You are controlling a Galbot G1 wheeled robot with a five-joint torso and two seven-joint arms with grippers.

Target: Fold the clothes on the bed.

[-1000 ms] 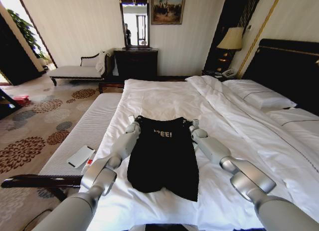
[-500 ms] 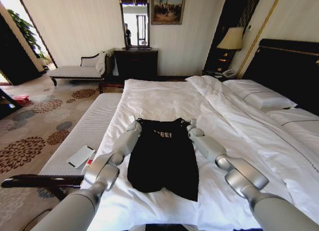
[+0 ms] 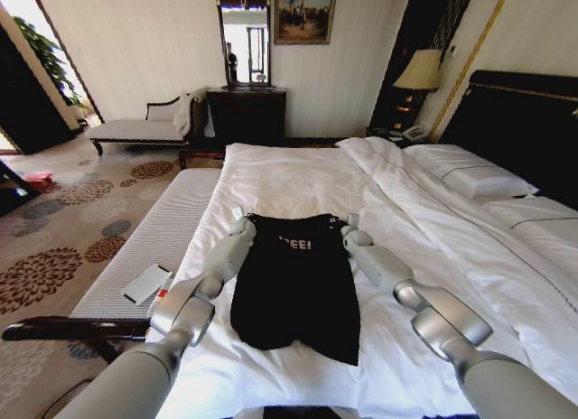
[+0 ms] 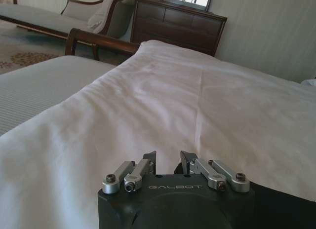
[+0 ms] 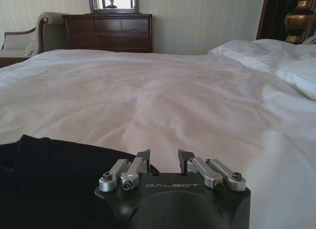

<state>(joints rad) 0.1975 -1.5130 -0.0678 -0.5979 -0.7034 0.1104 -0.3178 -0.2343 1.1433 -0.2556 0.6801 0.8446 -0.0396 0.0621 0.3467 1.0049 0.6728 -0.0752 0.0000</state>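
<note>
A: We are looking at one black top [image 3: 293, 279] lying flat on the white duvet of the bed [image 3: 298, 180], its white chest lettering facing up.

B: We are seeing the left gripper [image 3: 239, 222] resting at the top's left shoulder and the right gripper [image 3: 350, 226] at its right shoulder. In both wrist views the fingertips are standing a little apart with nothing between them, so we are calling both released.

A: Beyond the top, we are counting two pillows [image 3: 470, 173] by the dark headboard [image 3: 528, 121], and one lamp [image 3: 419, 71] past them.

B: Left of the top, one striped bench [image 3: 149, 234] is running beside the bed. Far behind the top we are counting one dark dresser [image 3: 246, 114], one mirror [image 3: 243, 38], one painting [image 3: 303, 13] and one chaise [image 3: 144, 125] on the patterned carpet [image 3: 63, 220].
</note>
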